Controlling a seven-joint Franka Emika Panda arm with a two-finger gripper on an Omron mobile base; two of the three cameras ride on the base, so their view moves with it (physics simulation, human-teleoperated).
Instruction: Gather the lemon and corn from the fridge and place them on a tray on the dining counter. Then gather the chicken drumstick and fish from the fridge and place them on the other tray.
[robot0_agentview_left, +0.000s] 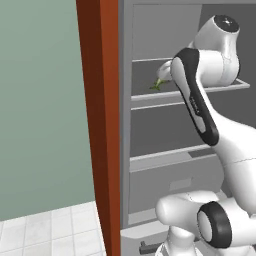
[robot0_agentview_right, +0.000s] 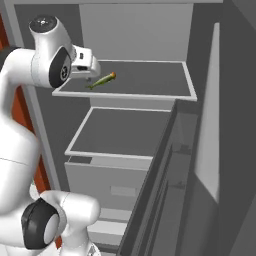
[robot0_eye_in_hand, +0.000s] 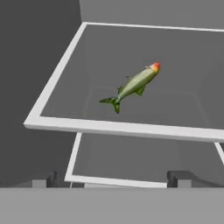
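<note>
We see the fish (robot0_eye_in_hand: 133, 85) lying on the upper fridge shelf (robot0_eye_in_hand: 122, 128), toward its near left part, red head pointing far-right. Our gripper (robot0_eye_in_hand: 113, 178) hangs before the shelf's near edge, jaws spread wide, holding nothing.

White arm (robot0_agentview_left: 200, 100) reaches into the open fridge (robot0_agentview_left: 150, 140) — fish (robot0_agentview_left: 159, 84) on upper shelf (robot0_agentview_left: 165, 95).

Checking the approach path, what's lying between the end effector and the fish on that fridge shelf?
Nothing: in the hand view, bare grey shelf and its white front edge lie between the open end effector and the fish.
</note>
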